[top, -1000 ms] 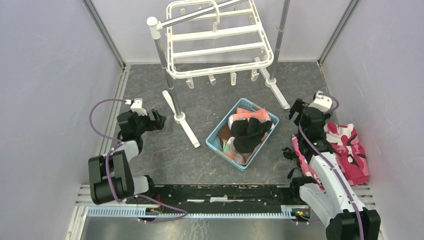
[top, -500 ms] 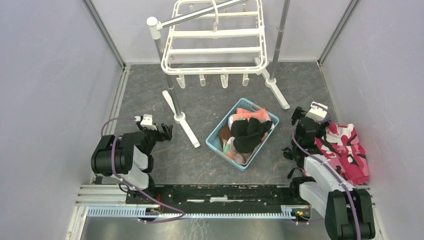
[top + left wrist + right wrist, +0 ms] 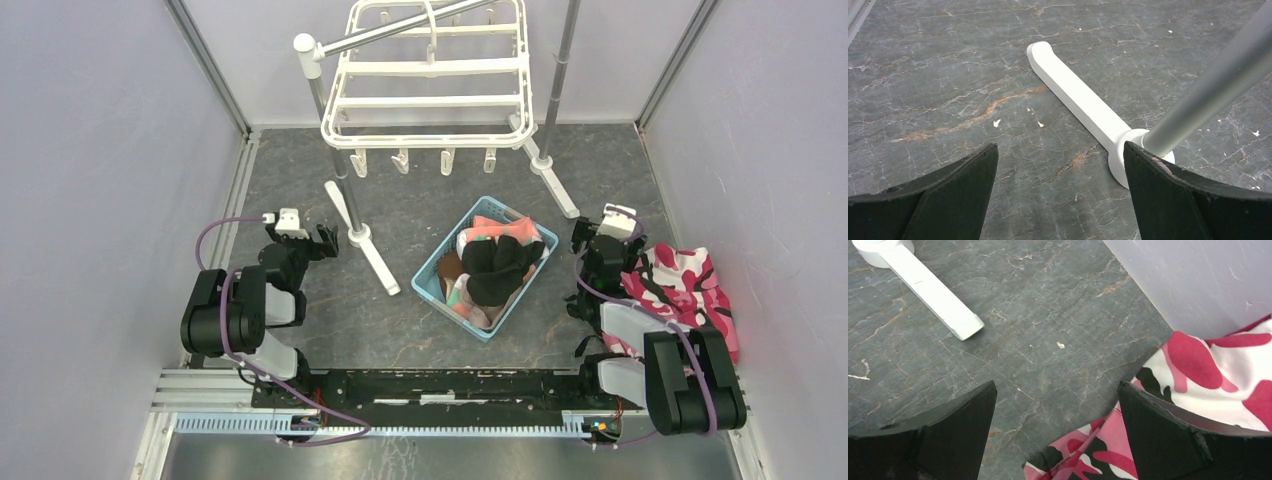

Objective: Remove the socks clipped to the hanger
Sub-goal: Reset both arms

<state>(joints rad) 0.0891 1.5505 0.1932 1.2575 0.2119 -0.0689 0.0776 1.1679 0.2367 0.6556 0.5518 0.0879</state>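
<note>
Since the hanger (image 3: 430,85) hangs with bare clips and the socks (image 3: 495,262) lie heaped in the blue basket (image 3: 447,242), you need only park; left claw (image 3: 322,240) and right claw (image 3: 586,236) gape empty; steer clear of the stand (image 3: 372,255) feet.

Socks (image 3: 497,262): soft heap, several pieces tangled together. Black one on top at centre, coral pink at far end, pink-white at near end, dark brown at left edge. All lie inside light blue slatted basket (image 3: 450,308), mid floor.

Hanger (image 3: 430,101): large white rectangular frame, parallel cross bars. Hooked over grey pole (image 3: 390,25), tilted. Four white clips (image 3: 400,160) dangle along near edge.
</note>
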